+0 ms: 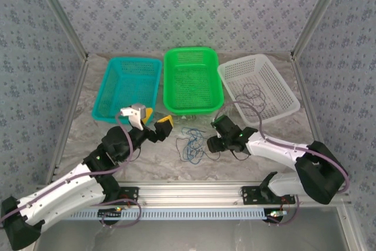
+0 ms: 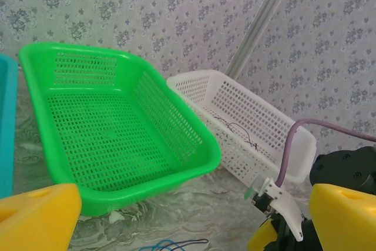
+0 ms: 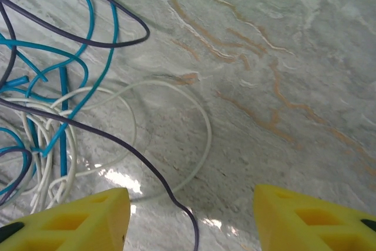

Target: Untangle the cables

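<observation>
Looking down, you find the cables (image 1: 191, 145) bunched in a loose clump on the table (image 1: 147, 160), before the green basket (image 1: 191, 80), between both grippers, loops sprawling every way with no clear long axis. One dark strand (image 3: 117, 139) trails toward your right gripper (image 3: 191, 218), whose fingers stand parted, clamping nothing. Your left gripper (image 1: 156, 119) gapes wide, empty

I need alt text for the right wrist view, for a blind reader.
Blue, dark purple and cream cables lie tangled on the marbled table at left. Below, the right gripper is open, one purple strand running between its yellow fingers.
</observation>
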Controlling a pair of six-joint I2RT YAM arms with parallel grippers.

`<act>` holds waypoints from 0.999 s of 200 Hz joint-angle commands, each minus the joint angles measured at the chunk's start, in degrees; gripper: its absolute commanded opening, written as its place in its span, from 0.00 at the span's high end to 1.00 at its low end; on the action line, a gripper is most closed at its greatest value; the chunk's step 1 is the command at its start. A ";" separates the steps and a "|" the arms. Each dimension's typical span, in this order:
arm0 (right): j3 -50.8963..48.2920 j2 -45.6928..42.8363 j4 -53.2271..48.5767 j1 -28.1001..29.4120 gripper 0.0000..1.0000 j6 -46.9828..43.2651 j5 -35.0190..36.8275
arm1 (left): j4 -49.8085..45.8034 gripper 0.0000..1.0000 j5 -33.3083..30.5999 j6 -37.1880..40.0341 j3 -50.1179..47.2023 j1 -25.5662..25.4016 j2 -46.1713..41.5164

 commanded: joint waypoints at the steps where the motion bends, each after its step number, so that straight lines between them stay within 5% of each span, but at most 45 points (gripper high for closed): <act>1: -0.07 2.50 3.44 0.47 0.45 0.89 1.88 | 2.04 0.01 1.05 -0.56 1.74 0.29 -0.04; 70: -0.22 -0.05 0.76 4.49 1.00 2.90 10.43 | 1.45 0.01 0.96 -0.59 1.64 0.29 -0.57; 154: 3.58 -30.95 -12.73 6.16 1.00 -1.02 14.59 | 2.04 0.01 1.21 -1.09 2.07 0.33 2.42; 200: 10.70 -35.86 -15.88 6.46 1.00 -4.65 12.51 | 2.35 0.01 3.56 -1.22 4.04 0.38 6.90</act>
